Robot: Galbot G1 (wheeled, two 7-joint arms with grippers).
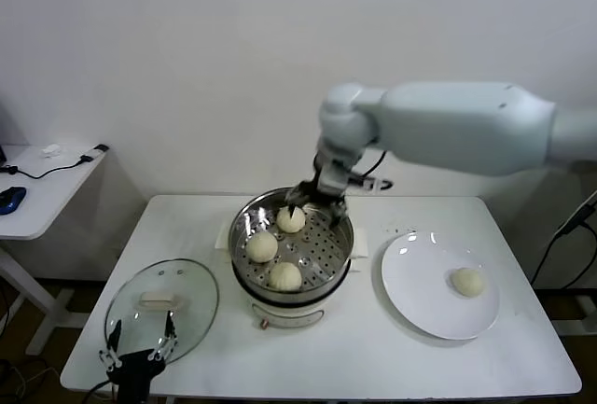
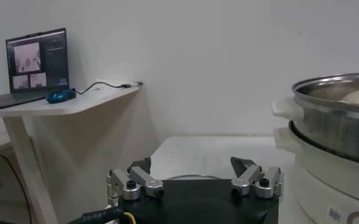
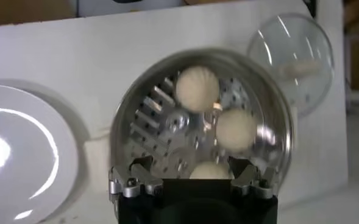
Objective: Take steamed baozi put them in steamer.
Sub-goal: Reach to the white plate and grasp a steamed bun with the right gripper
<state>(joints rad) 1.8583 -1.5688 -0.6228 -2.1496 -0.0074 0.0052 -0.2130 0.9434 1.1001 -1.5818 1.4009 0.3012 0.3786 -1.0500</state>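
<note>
The steamer (image 1: pixel 308 309) stands mid-table, a steel pot on a white base. Three steamed baozi lie on its perforated tray: one at the back (image 1: pixel 291 220), one on the left (image 1: pixel 262 246), one at the front (image 1: pixel 285 276). A further baozi (image 1: pixel 467 281) rests on the white plate (image 1: pixel 420 301). My right gripper (image 1: pixel 314 203) is moving, open, near the back baozi. In the right wrist view that baozi (image 3: pixel 209 171) lies under the spread gripper (image 3: pixel 191 167), apart from both fingers. My left gripper (image 2: pixel 192 167) is open and empty, low at the table's front left.
A round glass lid (image 1: pixel 160 306) lies on the table to the steamer's left, under my left gripper (image 1: pixel 142 337). A side table (image 1: pixel 37 189) with a laptop (image 2: pixel 36 64) and cables stands farther left. The steamer wall (image 2: pixel 337 128) rises well to the right of my left gripper.
</note>
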